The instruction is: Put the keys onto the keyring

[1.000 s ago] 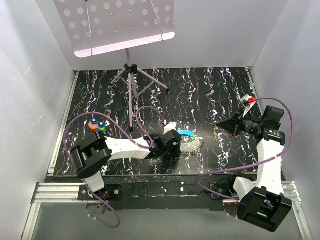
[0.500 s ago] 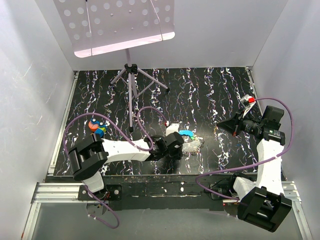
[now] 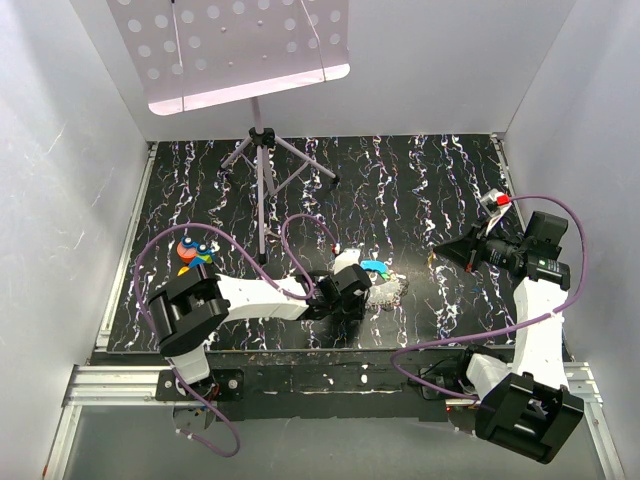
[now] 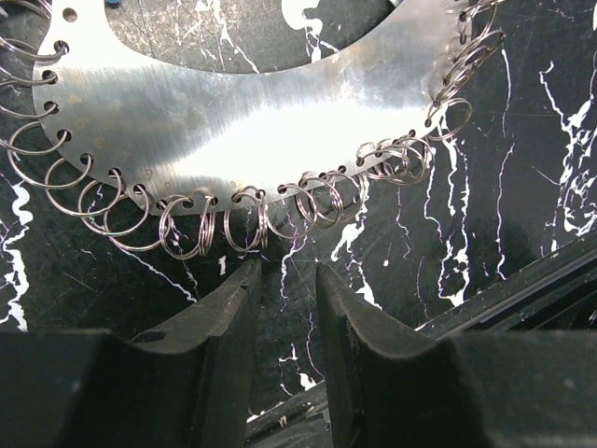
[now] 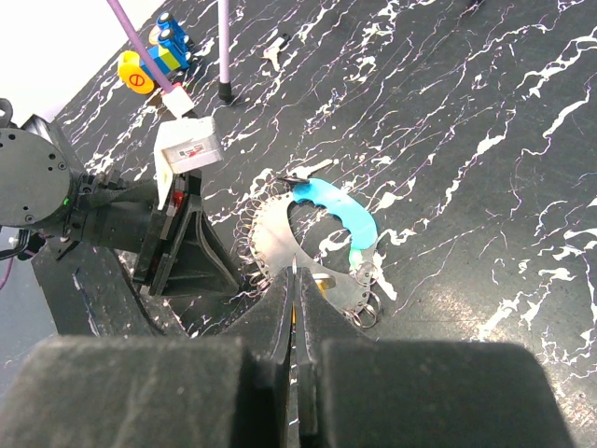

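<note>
The keyring holder is a crescent metal plate with a blue grip and several wire rings along its rim. It lies on the black marbled table near the front middle. My left gripper is open and empty, low over the table, with its fingertips just short of the rings; it also shows in the top view. My right gripper is shut on a thin metal blade with a yellow-orange head, held in the air to the right of the plate. The blue key is not visible.
A music stand's tripod stands at the back middle. Small coloured toys lie at the left and also show in the right wrist view. A red and white object sits at the right edge. The table's front rail is just in front of my left gripper.
My left gripper has edged a little to the right, closer to the plate's rings. My right arm has not moved.
</note>
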`<state>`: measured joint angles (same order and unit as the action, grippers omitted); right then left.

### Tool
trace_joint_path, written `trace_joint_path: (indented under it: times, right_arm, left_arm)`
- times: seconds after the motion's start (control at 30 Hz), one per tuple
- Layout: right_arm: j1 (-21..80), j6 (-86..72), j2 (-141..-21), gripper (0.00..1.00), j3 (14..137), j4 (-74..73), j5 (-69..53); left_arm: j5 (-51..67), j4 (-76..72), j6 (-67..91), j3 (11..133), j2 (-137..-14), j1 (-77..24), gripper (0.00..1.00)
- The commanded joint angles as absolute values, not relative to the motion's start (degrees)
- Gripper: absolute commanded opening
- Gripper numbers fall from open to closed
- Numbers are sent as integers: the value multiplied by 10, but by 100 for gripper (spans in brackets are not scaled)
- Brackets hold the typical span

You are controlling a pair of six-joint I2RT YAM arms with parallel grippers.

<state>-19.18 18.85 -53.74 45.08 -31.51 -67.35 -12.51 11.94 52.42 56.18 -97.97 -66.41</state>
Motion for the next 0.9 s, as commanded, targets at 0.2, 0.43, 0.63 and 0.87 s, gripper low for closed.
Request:
trace_joint_path:
  times: [0.2,0.43,0.63,0.87]
  right_arm:
    - [-196,196,-539,1,447,-306,-686]
    - [-195,196,-538,1,447,-307,-686]
    - [-196,196,-539,1,447,-307,-686]
    - [-196,196,-539,1,447,-308,-687]
  left_arm:
    - [-112,105,531,572,-984,-649,30]
    - [-120,101,530,571,-984,-643,29]
    - [-126,105,526,578,-991,-640,27]
    - [-130,107,521,584,-994,-635,23]
